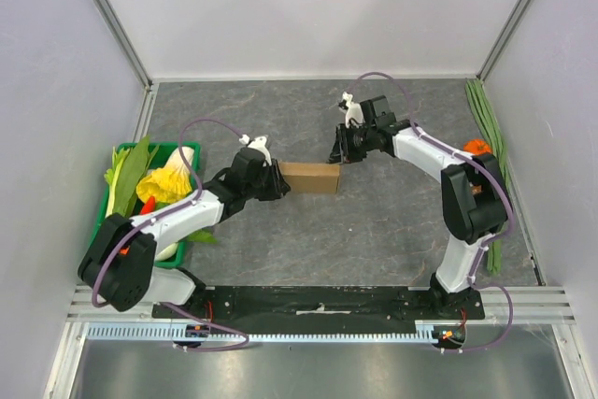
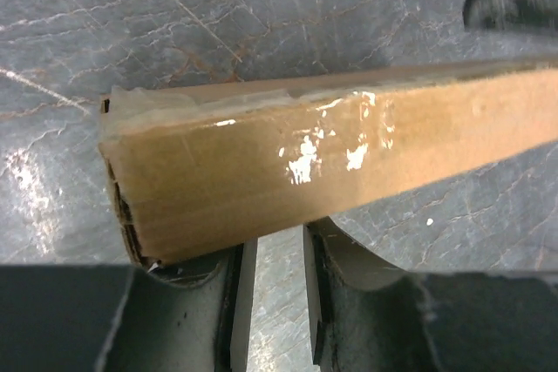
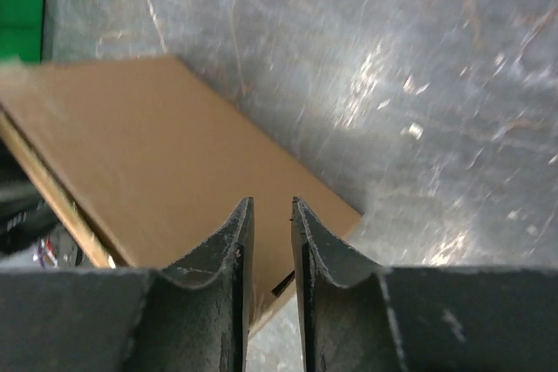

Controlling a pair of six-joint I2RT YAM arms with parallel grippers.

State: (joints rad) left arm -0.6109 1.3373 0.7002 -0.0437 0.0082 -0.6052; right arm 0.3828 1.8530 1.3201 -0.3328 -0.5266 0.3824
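**Box** point(image 1: 310, 178): plain brown cardboard, held up on edge between the grippers at the middle of the table point(image 1: 392, 231). Glossy clear tape runs along its top edge and the left end in the left wrist view point(image 2: 331, 163).

**Left gripper** point(image 1: 277, 181): at the box's left end. The fingers are drawn almost together with a thin slit between them, and nothing shows in it point(image 2: 279, 246).

**Right gripper** point(image 1: 338, 156): at the box's right end, by the far corner. The fingers are likewise nearly closed and grasp nothing visible.

**Basket** point(image 1: 166, 146): green, at the table's left, holding leafy greens point(image 1: 129, 175) and a yellow item point(image 1: 163, 182).

**Stalks** point(image 1: 488, 128): long and green, along the right wall, beside an orange item point(image 1: 476, 147).
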